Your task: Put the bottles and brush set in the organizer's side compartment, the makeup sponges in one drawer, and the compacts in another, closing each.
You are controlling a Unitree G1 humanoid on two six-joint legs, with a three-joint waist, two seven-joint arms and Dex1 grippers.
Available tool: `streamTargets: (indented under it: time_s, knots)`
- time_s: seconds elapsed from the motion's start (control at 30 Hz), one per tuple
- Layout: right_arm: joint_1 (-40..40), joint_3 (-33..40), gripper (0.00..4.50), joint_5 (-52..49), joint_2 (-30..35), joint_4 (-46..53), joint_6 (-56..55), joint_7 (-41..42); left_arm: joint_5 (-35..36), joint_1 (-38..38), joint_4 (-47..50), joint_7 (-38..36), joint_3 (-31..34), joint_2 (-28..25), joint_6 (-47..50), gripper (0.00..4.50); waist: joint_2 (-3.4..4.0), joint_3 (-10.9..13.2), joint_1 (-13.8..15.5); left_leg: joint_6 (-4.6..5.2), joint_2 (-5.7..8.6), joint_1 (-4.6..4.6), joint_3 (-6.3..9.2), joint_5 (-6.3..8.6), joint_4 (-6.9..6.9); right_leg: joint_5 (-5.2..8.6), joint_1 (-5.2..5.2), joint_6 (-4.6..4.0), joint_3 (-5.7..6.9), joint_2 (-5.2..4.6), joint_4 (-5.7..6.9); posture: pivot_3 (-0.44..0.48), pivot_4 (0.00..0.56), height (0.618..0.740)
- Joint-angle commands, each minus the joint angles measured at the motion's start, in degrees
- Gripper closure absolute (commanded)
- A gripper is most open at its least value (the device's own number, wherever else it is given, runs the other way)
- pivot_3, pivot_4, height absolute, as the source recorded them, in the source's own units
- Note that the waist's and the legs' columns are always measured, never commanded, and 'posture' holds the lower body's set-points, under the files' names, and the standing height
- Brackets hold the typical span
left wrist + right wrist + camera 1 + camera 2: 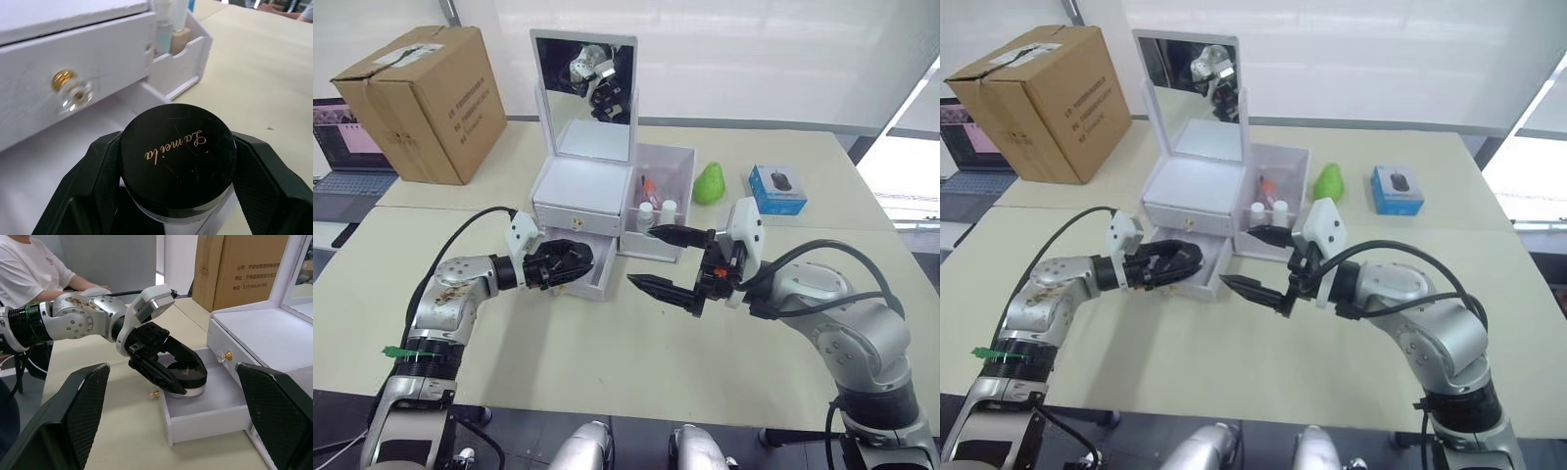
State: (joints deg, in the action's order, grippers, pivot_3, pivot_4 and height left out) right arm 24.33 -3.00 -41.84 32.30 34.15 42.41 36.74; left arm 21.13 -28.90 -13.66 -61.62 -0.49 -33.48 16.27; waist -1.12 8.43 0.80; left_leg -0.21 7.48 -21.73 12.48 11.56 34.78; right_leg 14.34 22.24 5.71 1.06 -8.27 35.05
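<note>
A compact (177, 157) with a black lid and gold script sat pinched between the fingers of the left gripper (558, 265), held over the pulled-out lower drawer (205, 406) of the organizer (582, 191), left of centre in the head views. The upper drawer (73, 93) above it was shut, its gold knob (66, 83) facing out. The bottles (658, 211) stood white-capped in the side compartment (658, 201), just right of the drawers near the frame's middle. The right gripper (668, 260) hung at centre frame, just in front of that compartment, its fingers spread wide and holding nothing. A cardboard box (421, 98) stood at the upper left, and a green pear-shaped object (709, 183) and a small blue box (777, 189) lay right of the organizer.
</note>
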Motion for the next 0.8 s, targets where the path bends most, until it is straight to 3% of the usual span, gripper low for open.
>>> streamTargets:
  time_s: [0.03, 0.27, 0.43, 0.67, 0.8]
  knots:
    - [-0.1, 1.26, 0.0, -1.12, 0.18, 2.4, 0.08, -0.38, -0.25, -1.14, -0.13, -0.8, 0.42, -0.31, -0.56, 1.57, -0.01, 0.0, -0.1, 0.0, -0.05, 0.02, -0.08, 0.0, 0.0, -0.01, 0.01, 0.01, -0.1, 0.04, 0.0, 0.0, 0.15, 0.737]
    - [-0.35, 1.31, 0.0, -0.88, 0.24, 2.44, -0.21, -0.82, -0.31, -1.67, -0.28, -1.2, 0.52, 0.26, 0.09, 1.57, -0.03, 0.0, -0.1, 0.01, -0.39, 0.13, -0.24, 0.0, 0.04, -0.07, 0.04, -0.04, -0.41, 0.46, -0.04, 0.0, 0.15, 0.737]
    - [-0.29, 1.32, 0.0, -0.51, 0.27, 2.17, -0.53, -0.78, -0.45, -2.0, -0.09, -0.64, 0.79, 0.31, 1.11, 0.01, -0.05, -0.01, -0.09, 0.01, -0.39, 0.13, -0.32, 0.0, 0.05, -0.16, 0.05, -0.18, -0.48, 0.48, -0.08, 0.0, 0.15, 0.737]
    - [-0.41, 1.21, 0.0, -0.22, 0.17, 1.93, -0.88, -0.62, 2.36, -1.75, 3.36, -0.93, 4.59, -2.34, 3.72, 0.01, -0.08, -0.01, -0.1, 0.01, -0.43, 0.13, -0.37, 0.0, 0.05, -0.17, 0.09, -0.2, -0.54, 0.52, -0.07, 0.0, 0.15, 0.737]
    - [-1.11, 1.83, 0.0, -0.05, 0.68, 2.03, -1.06, -0.56, 8.24, 2.26, 9.67, -2.54, 11.75, -8.46, 9.65, 0.01, -0.18, -0.01, -0.52, 0.01, -0.56, 0.14, -0.36, 0.0, 0.05, -0.19, 0.2, -0.24, -0.68, 0.71, -0.06, 0.0, 0.15, 0.737]
